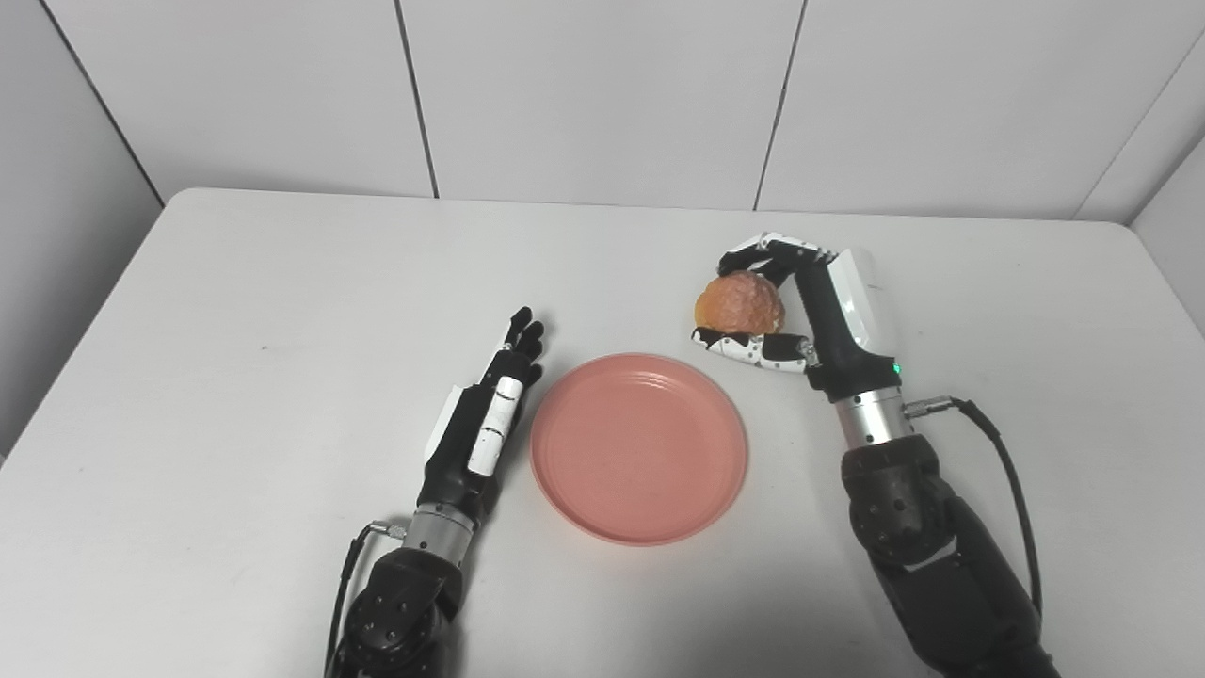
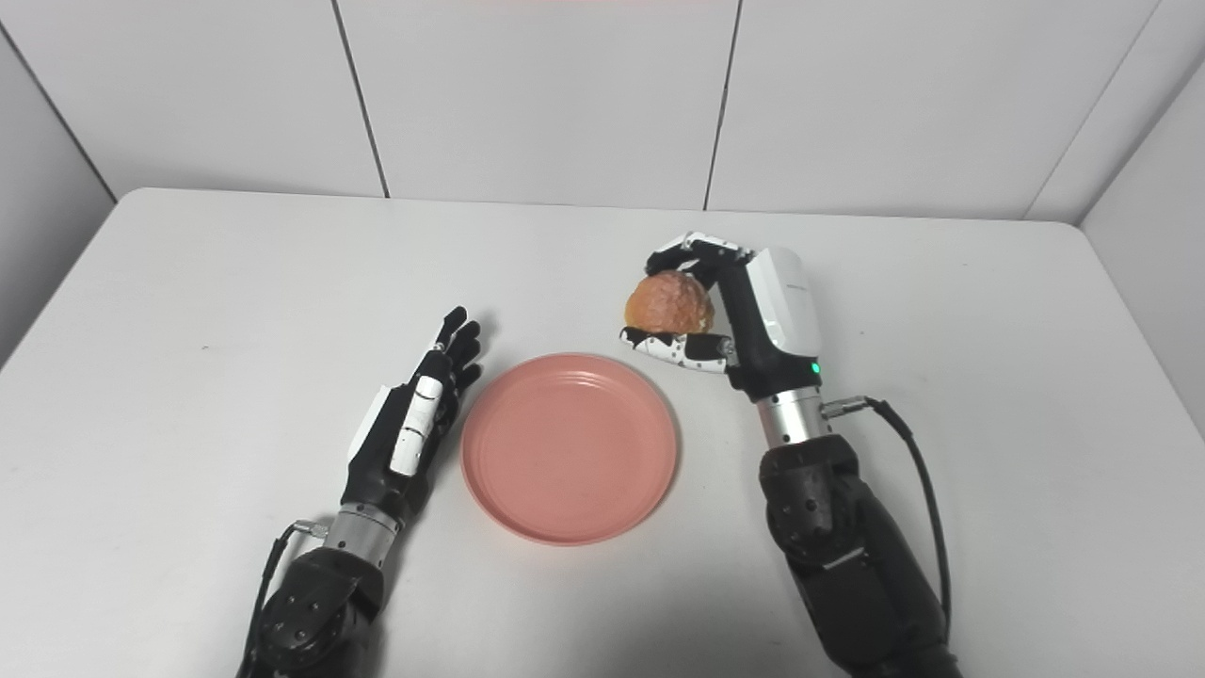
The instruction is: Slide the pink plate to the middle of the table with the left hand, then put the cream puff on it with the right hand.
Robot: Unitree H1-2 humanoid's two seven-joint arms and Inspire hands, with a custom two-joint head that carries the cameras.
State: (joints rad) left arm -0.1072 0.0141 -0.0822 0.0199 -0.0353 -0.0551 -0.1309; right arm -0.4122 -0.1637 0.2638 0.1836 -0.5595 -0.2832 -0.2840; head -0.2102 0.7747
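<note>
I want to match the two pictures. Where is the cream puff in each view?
Left eye view: cream puff, right of centre, held in the right robot hand.
Right eye view: cream puff, near centre.
Shared landmark: the pink plate, in front of it, toward the left.

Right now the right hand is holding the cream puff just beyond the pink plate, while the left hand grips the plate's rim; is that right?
Not quite: the left hand grips nothing. In the left eye view it lies open beside the pink plate, fingers extended along its left edge. The rest holds: the right hand is holding the cream puff just beyond the plate.
</note>
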